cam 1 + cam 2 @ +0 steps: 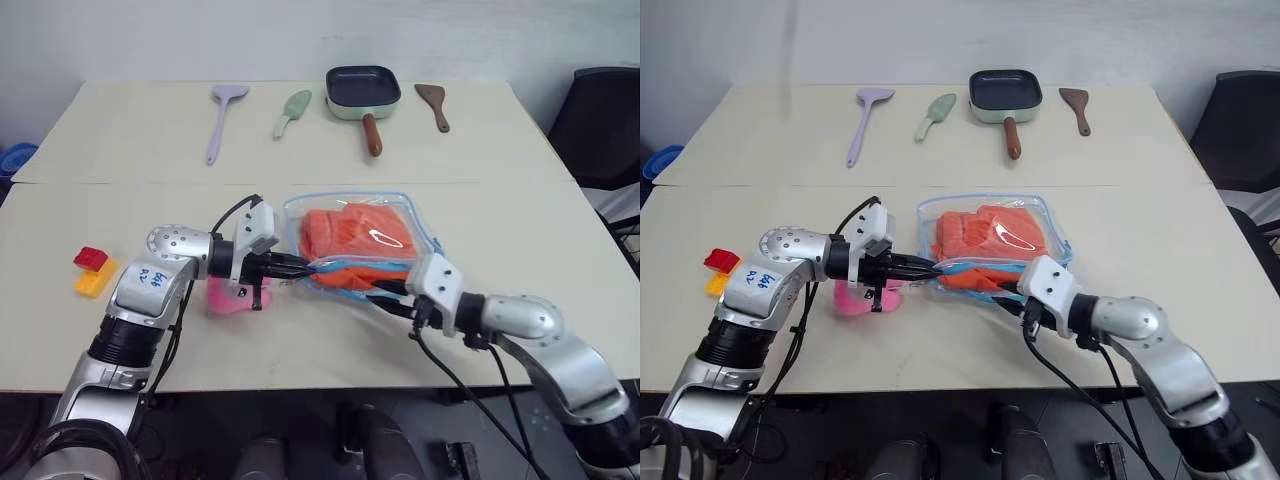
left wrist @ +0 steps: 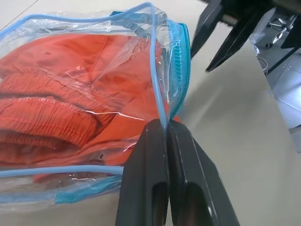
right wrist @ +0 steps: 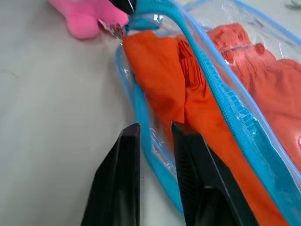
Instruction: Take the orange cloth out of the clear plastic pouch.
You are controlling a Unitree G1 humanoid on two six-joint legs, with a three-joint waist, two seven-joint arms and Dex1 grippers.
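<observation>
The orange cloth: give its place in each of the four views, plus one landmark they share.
Left eye view: orange cloth inside the clear plastic pouch, centre of the table.
Right eye view: the same, mid-table between both grippers.
Left wrist view: behind the clear wall, beyond the left gripper.
Right wrist view: in the pouch's open mouth, beyond the right gripper.
Shared landmark: the pouch's light blue trim.
</observation>
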